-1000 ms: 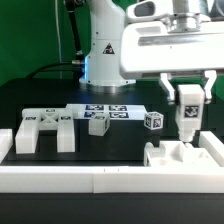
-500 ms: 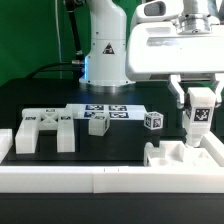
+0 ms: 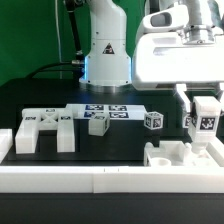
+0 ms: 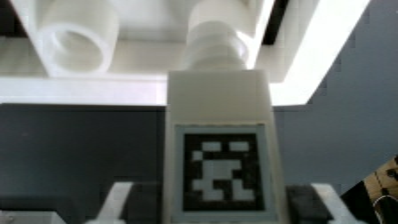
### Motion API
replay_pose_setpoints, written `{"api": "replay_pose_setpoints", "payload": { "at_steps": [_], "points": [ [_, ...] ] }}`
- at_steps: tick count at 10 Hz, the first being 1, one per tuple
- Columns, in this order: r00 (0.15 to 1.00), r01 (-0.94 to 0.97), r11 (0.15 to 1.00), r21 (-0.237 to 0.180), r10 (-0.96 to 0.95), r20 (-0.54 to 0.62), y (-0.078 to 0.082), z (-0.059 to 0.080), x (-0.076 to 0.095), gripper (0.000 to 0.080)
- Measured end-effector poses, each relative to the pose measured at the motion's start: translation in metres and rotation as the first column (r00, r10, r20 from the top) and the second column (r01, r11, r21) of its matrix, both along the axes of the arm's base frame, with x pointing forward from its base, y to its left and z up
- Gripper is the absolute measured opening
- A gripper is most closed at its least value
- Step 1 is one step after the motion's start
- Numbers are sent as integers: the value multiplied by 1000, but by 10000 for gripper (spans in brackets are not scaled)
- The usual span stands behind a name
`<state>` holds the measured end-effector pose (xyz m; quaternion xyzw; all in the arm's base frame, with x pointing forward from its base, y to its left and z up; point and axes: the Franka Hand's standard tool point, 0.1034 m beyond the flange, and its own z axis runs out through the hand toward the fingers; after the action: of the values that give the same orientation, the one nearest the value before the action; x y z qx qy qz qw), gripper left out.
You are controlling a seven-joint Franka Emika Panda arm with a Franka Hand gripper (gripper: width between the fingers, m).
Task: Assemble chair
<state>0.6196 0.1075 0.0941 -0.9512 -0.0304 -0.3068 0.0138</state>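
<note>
We saw the gripper [image 3: 205, 102] clamped on the upright leg block [image 3: 207, 122], seemingly just above the notched frame [image 3: 172, 156].

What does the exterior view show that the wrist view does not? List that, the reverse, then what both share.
Exterior only: the notched frame on that view's left, a small block, a tagged cube, the marker board and the robot's base. Wrist only: the inside of a round white socket beyond the tagged piece. Both: the gripper shut on the tagged piece.
</note>
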Motion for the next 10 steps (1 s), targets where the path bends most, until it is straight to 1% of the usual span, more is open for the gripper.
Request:
{"api": "replay_pose_setpoints", "payload": {
  "at_steps": [5, 7, 10],
  "points": [
    [1000, -6, 1000, -2, 6, 5, 2, -3, 12, 289],
    [1000, -4, 1000, -4, 4, 6, 0, -5, 14, 289],
    [1000, -7, 1000, -4, 7, 6, 2, -10, 16, 289]
  ]
}}
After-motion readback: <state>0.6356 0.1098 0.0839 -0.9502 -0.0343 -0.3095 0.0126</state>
